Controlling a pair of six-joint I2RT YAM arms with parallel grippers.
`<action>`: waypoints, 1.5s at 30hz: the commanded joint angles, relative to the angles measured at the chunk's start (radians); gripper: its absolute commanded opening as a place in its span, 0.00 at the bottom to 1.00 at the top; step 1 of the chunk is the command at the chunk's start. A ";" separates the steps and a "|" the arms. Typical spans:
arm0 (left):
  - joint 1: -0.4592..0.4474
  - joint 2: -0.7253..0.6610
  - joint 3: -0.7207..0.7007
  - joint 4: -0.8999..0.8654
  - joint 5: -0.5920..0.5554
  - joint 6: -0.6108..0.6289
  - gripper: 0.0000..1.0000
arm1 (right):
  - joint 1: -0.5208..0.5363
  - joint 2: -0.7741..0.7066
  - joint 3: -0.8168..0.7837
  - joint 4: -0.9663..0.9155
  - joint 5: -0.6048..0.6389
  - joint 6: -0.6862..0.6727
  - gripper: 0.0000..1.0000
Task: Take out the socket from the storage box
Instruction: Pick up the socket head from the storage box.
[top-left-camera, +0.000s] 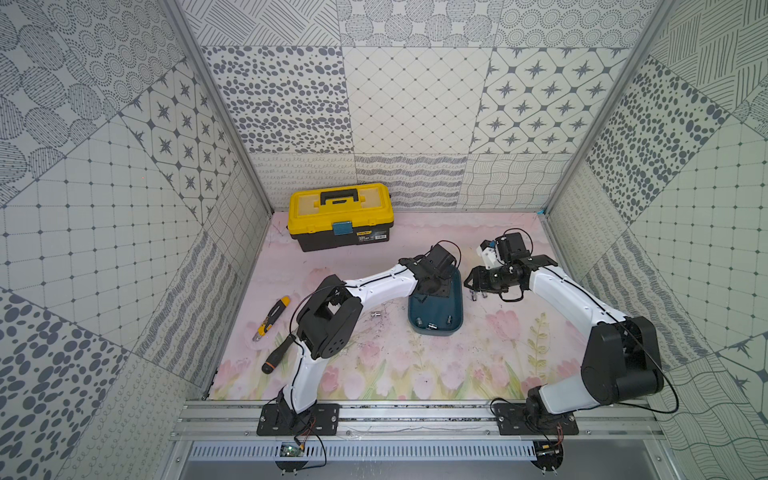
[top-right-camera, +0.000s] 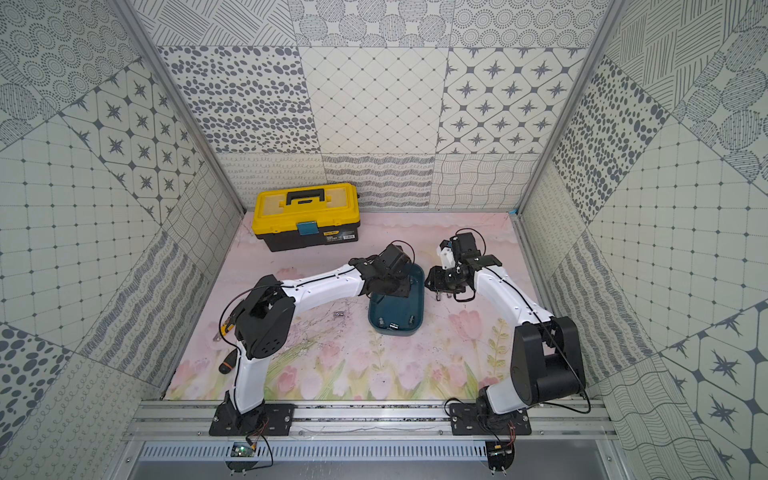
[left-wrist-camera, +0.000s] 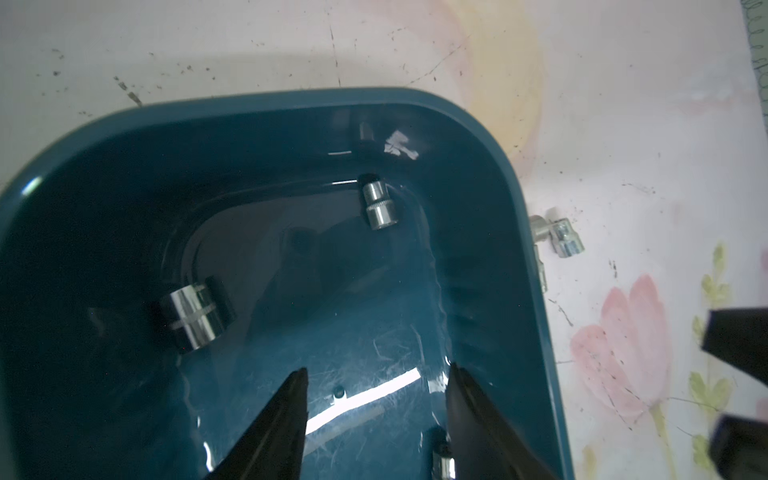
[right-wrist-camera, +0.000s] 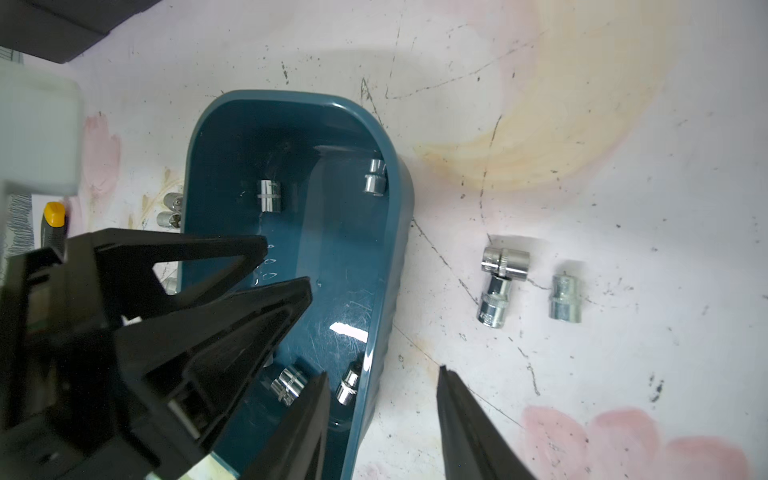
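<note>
Currently, storage box (top-left-camera: 440, 307): mid-mat between your two arms, open-topped.
Sockets (right-wrist-camera: 269, 195): five lie loose on the box floor, none lifted.
Left gripper (left-wrist-camera: 378, 368): down at the box's far end, jaws parted with only bare floor between them.
Right gripper (right-wrist-camera: 382, 370): jaws parted astride the box's side wall, clamping nothing.
Stray sockets (right-wrist-camera: 505, 264): three on the mat (top-left-camera: 415, 374) beside the box on your right arm's side; more on your left arm's side.
Toolbox (top-left-camera: 340, 216): at the back, lid closed.
</note>
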 joint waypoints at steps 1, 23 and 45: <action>-0.006 0.048 0.018 0.090 -0.061 -0.026 0.57 | -0.001 -0.010 -0.009 0.060 -0.027 0.040 0.45; -0.007 0.164 0.057 0.286 -0.212 -0.057 0.55 | 0.006 0.036 -0.030 0.136 -0.054 0.132 0.39; -0.032 0.237 0.112 0.295 -0.311 -0.032 0.49 | 0.010 0.038 -0.042 0.153 -0.052 0.145 0.38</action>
